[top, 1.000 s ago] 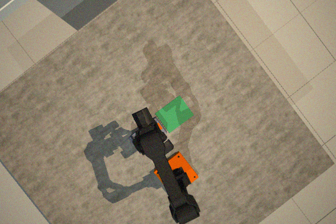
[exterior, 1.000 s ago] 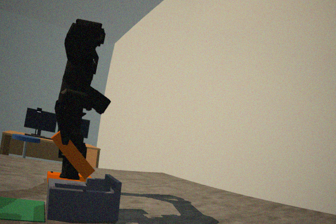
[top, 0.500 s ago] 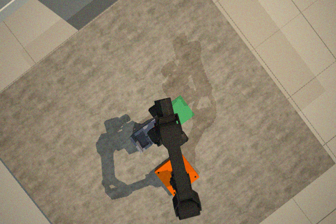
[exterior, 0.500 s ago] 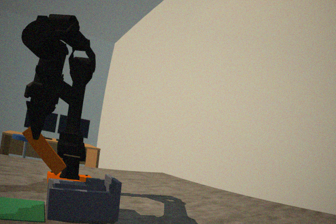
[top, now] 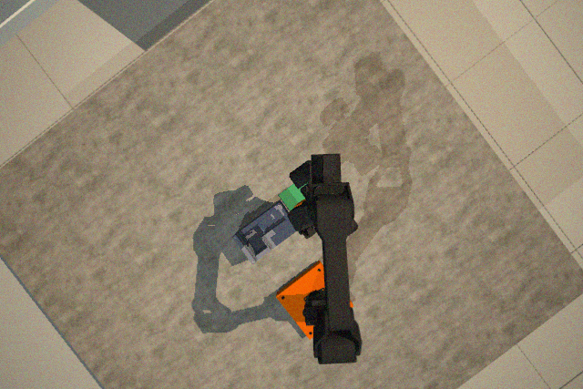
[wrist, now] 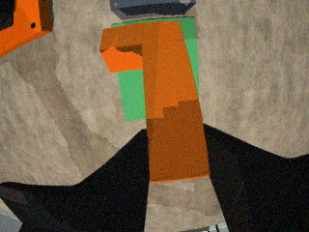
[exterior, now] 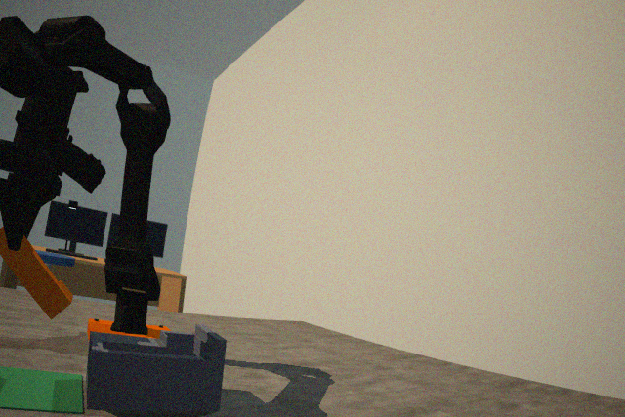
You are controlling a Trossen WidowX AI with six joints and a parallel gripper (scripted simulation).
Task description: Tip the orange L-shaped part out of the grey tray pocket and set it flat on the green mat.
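Observation:
The orange L-shaped part (exterior: 37, 281) (wrist: 166, 72) hangs in the air, steeply tilted, with its L-shaped end low. My gripper (exterior: 16, 243) (wrist: 173, 132) is shut on its straight, upper end. In the wrist view the part overlaps the green mat (top: 291, 196) (exterior: 30, 395) (wrist: 132, 99); in the exterior view its low end is well above mat height. The grey tray (top: 283, 230) (exterior: 151, 382) (wrist: 154, 10) stands beside the mat, and its pocket shows without the part. In the top view the arm hides the fingers and most of the part and mat.
The arm's orange base plate (top: 297, 291) (wrist: 23, 36) lies near the tray. The tray has a raised wall (exterior: 214, 344) at its end away from the mat. A desk with two monitors (exterior: 76, 223) stands in the far background.

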